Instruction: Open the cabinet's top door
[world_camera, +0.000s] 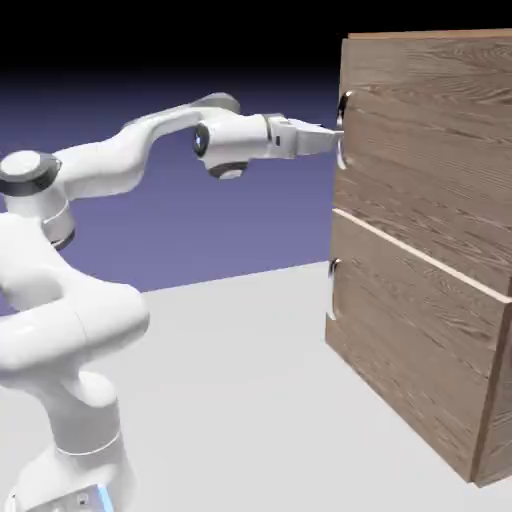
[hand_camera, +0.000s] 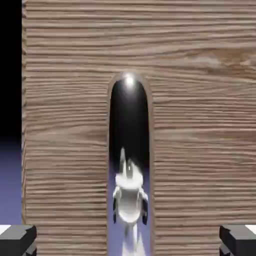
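The brown wood-grain cabinet (world_camera: 425, 250) stands at the bench's (world_camera: 250, 400) right edge, with two panels and two curved shiny metal handles. The hand (world_camera: 335, 140), fingers apart, is at the top door's (world_camera: 440, 170) handle (hand_camera: 129, 165).

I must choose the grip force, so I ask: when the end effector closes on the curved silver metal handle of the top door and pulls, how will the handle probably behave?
The curved silver metal handle looks mirror-polished, so it may be slippery. It seems stiff, unlikely to bend. The open end effector spans it widely, so slipping sideways seems possible.
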